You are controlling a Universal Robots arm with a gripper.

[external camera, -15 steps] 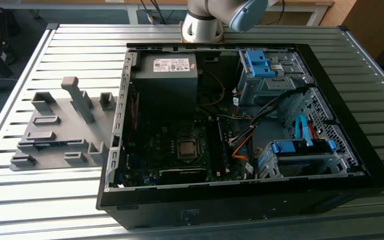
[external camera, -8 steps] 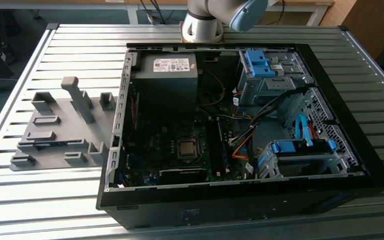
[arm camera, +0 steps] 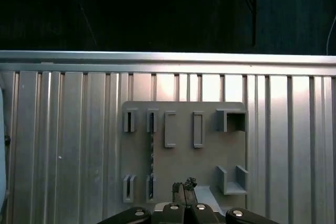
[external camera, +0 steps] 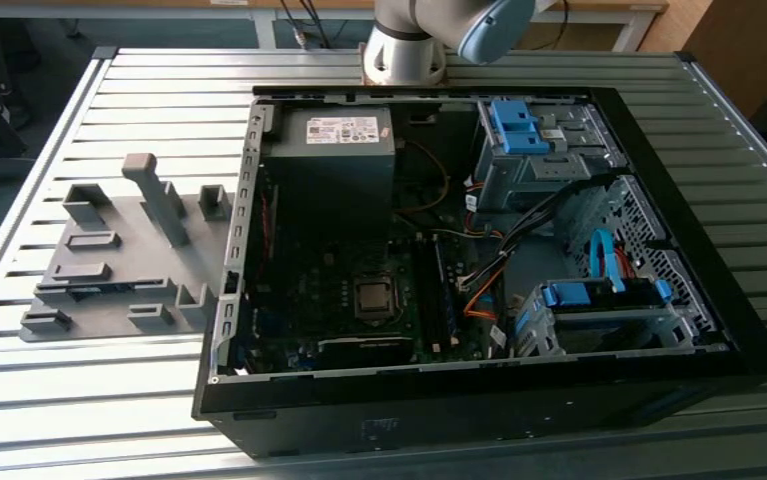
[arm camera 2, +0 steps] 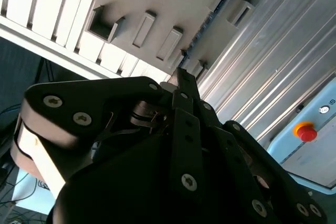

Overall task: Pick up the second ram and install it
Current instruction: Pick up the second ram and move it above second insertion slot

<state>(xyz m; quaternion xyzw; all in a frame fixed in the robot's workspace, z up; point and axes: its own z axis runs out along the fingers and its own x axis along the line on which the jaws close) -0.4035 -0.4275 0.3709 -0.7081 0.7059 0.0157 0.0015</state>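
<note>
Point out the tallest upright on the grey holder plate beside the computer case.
It is the slim post near the far edge of the grey holder plate in the exterior view. It rises well above the low blocks around it.

- The computer case [external camera: 490, 425] lies on the table [external camera: 103, 420].
- The parts holder [external camera: 103, 275] lies just beside the case, on the exterior view's left.
- The arm base [external camera: 403, 55] stands behind the case.

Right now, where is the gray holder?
The gray holder sits on the table at the exterior view's left of the open case; in the first wrist view the gripper is above it.
</note>
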